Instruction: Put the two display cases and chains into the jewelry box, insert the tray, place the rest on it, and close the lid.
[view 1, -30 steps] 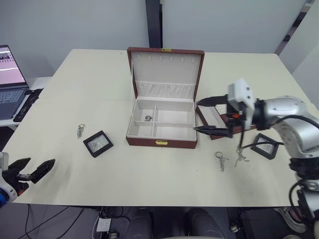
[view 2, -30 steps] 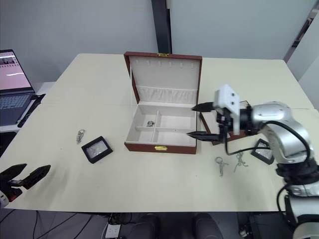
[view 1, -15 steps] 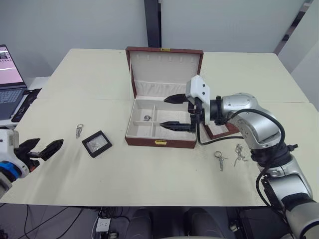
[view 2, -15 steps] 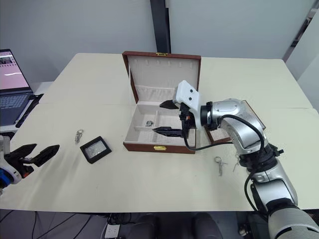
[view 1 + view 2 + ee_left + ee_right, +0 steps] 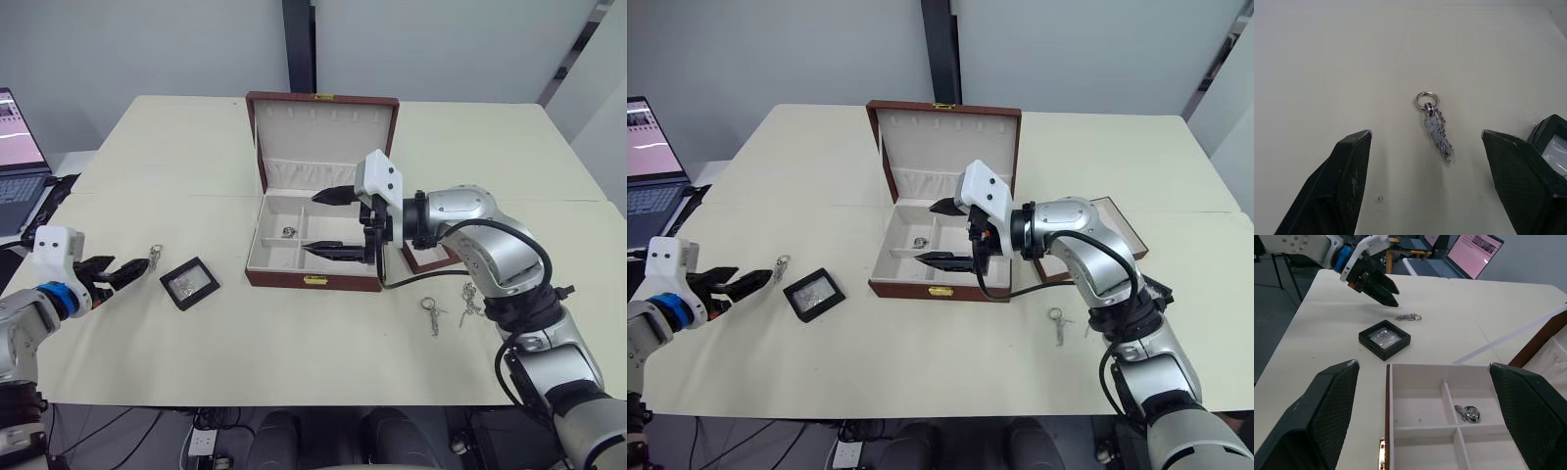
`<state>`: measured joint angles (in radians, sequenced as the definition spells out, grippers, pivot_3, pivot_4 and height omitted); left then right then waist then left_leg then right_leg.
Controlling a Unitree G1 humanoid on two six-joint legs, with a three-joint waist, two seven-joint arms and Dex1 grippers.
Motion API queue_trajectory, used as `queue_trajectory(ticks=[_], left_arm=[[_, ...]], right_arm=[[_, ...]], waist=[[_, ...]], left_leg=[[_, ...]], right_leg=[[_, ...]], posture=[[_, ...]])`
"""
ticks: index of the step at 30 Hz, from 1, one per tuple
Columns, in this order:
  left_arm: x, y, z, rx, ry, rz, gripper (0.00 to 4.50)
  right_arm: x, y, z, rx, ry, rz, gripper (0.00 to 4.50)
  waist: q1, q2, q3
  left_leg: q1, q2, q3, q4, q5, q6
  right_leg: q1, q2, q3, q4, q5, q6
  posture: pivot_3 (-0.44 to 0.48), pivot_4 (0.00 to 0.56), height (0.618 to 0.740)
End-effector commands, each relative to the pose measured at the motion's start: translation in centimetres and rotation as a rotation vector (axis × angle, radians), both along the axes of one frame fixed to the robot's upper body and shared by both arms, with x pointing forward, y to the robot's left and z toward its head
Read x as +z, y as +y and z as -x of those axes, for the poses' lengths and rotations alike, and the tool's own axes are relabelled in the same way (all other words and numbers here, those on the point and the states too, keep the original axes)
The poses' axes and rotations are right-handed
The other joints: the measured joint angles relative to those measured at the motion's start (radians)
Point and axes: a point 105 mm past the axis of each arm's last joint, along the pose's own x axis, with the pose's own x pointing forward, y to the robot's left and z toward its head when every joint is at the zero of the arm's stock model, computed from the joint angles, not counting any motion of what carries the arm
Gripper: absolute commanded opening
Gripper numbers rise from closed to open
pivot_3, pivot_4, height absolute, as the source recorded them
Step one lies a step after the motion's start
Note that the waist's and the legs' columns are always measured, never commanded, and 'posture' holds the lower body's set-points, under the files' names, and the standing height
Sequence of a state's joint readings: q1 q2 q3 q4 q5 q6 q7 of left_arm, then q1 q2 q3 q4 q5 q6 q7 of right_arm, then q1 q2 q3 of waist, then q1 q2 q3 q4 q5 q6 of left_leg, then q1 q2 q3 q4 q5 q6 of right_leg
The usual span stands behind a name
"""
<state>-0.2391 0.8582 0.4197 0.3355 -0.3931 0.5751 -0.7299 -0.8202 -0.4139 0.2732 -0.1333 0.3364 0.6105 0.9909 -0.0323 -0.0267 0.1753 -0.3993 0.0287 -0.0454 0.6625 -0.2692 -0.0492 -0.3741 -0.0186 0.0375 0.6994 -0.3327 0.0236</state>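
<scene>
Right claw [image 5: 336, 222] hung open over the box [image 5: 315, 245], lid [image 5: 325, 143] upright; one chain [image 5: 1467, 413] lay inside. Left claw [image 5: 743, 284] open, low over tabletop [image 5: 196, 166], aimed at a chain [image 5: 1434, 126] beside a case [image 5: 190, 283]. Tray [image 5: 1115, 227], two more chains [image 5: 432, 313] right of box.

Silver arms, white wrists — 2-fingered black right pincer [image 5: 331, 223].
</scene>
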Motion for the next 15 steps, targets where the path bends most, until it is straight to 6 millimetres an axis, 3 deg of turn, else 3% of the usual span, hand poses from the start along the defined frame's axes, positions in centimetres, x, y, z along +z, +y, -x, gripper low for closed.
queue_trajectory(ticks=[1,7,10,15], left_arm=[[0.5,0.6,-1.0,0.014,-0.006,-0.066,3.68],[-1.0,0.6,-2.0,0.008,0.041,-0.071,3.68],[-1.7,0.6,-2.1,0.007,0.066,-0.057,3.19],[-2.2,0.5,-2.3,-0.007,0.071,-0.043,1.63]], right_arm=[[0.9,0.3,0.6,0.017,-0.035,-0.023,4.5],[0.9,0.4,0.6,0.014,-0.034,-0.022,4.5],[0.9,0.4,0.6,0.013,-0.034,-0.022,4.5],[0.8,0.3,0.7,0.009,-0.036,-0.02,4.5]], waist=[[0.0,0.0,0.0],[0.0,0.0,0.0],[0.0,0.0,0.0],[0.0,0.0,0.0]], left_leg=[[0.0,0.0,0.0,0.0,0.0,0.0],[0.0,0.0,0.001,0.0,0.0,0.0],[0.0,0.0,0.001,0.0,0.0,0.0],[0.0,0.0,0.001,0.0,0.0,0.0]], right_leg=[[0.0,0.0,0.0,0.0,0.0,0.0],[-0.001,0.0,-0.001,0.0,0.0,0.0],[-0.001,0.0,0.0,0.0,0.0,0.0],[-0.001,0.0,0.0,0.001,0.0,0.0]], posture=[[0.0,0.15,0.74],[0.0,0.15,0.74],[0.0,0.15,0.74],[0.0,0.15,0.74]])
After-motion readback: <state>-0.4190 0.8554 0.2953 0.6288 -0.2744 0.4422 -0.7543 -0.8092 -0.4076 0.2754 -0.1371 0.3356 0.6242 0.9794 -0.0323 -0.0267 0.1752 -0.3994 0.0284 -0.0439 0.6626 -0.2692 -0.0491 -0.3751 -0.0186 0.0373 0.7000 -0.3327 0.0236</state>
